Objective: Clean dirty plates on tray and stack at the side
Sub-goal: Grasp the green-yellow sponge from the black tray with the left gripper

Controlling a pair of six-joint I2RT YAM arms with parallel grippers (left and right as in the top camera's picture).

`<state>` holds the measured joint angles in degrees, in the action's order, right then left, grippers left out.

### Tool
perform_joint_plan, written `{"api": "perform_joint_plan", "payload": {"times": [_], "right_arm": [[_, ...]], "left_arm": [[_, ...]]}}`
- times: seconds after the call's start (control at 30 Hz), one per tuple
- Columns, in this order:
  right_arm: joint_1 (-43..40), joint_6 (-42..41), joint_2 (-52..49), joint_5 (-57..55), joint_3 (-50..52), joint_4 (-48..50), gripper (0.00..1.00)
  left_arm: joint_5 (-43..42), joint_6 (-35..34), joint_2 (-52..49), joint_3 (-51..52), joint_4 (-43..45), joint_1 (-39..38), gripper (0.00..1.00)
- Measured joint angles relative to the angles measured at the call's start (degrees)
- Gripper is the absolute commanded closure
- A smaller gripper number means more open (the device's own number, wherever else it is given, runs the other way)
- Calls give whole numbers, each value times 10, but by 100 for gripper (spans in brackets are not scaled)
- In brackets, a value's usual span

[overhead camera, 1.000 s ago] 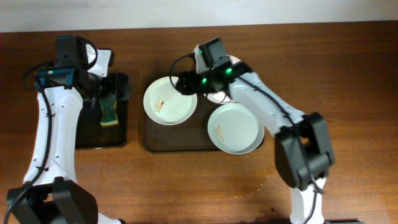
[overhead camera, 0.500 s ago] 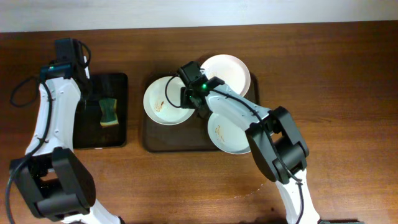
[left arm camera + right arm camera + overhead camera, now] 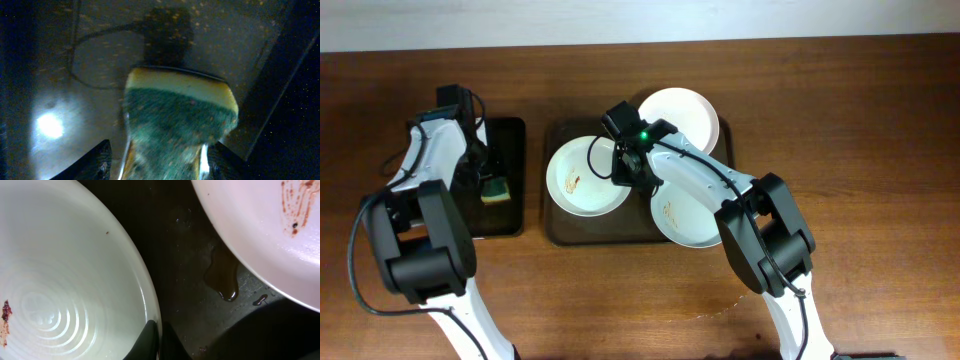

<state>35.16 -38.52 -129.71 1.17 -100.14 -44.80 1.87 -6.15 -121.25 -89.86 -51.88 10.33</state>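
right gripper (image 3: 623,172): pinching right rim of round white smeared plate (image 3: 582,178) at left end of dark brown rectangular plastic tray (image 3: 570,229) | left gripper (image 3: 160,160): straddles green-and-yellow sponge (image 3: 180,115) left of tray, clamping unclear | plate lies right of sponge, left arm nearer

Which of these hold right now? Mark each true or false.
1. The right pincer pinches the rim of the left plate. True.
2. The sponge lies on the brown tray. False: it lies on the black tray.
3. The left plate carries a food smear. True.
4. The left pincer holds a plate. False: it straddles the sponge, with a gap showing at one finger.
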Motion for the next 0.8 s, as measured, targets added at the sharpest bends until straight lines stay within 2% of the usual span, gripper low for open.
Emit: {"api": "perform_joint_plan", "payload": {"times": [0.13,0.17,0.2,0.33,0.5,0.67,0.73,0.8], "right_arm": [[-1,0,0,3,0,2,96],[-1,0,0,3,0,2,96],[-1,0,0,4,0,2,96],[-1,0,0,4,0,3,96],[-2,1,0,4,0,9,96],[-8,14,0,9,0,17,96],[-17,25,0,28,0,22,96],[-28,31,0,54,0,31,96]], "left_arm": [[-4,11,-12,0,8,-7,73],[-4,12,-15,0,13,-7,91],[-4,14,-21,0,17,-7,99],[-6,16,-30,-8,19,-8,99],[-6,20,-25,-52,-59,-8,99],[-6,27,53,-77,-95,-8,99],[-13,43,54,-77,-99,-9,99],[-54,85,54,-77,-103,-14,99]]}}
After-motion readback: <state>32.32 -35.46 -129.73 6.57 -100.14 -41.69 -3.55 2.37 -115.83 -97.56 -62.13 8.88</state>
